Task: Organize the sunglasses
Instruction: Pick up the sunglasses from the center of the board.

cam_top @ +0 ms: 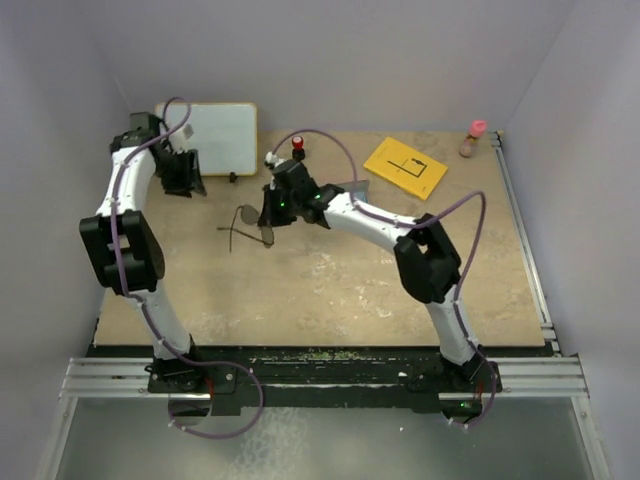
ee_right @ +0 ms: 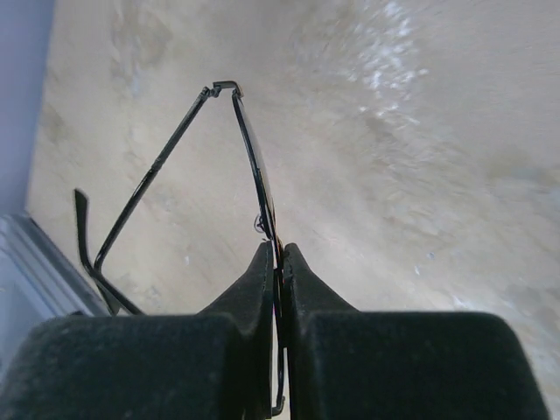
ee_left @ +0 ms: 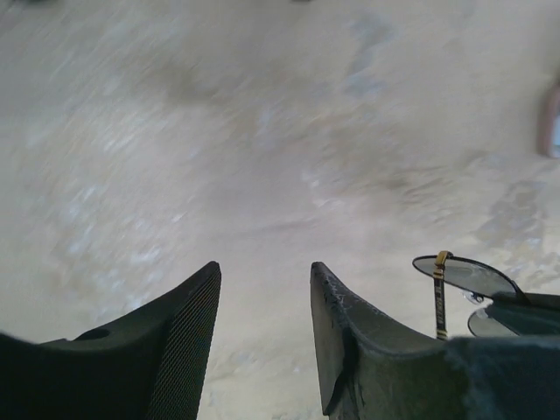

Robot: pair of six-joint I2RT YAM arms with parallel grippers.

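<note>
Beige mottled table (cam_top: 330,290) fills the middle of the top view, with pale walls around it. We have our right gripper (ee_right: 278,254) clamped on the sunglasses (ee_left: 468,276), its fingers pressed together over the front frame, so a lens stands edge-on between them and one temple hangs open toward the left of the right wrist view. Pinching the rim, we judge, gives a firm hold on thin wire and leaves the temples free to fold. The pair lies left of centre in the top view; it hangs from our gripper above the table. Our right arm reaches from lower right, elbow bent, forearm slanting up and left, wrist tipped down. Our left gripper (cam_top: 185,178) hovers at upper left beside a board (cam_top: 225,135), jaws apart on nothing, arm folded high.
</note>
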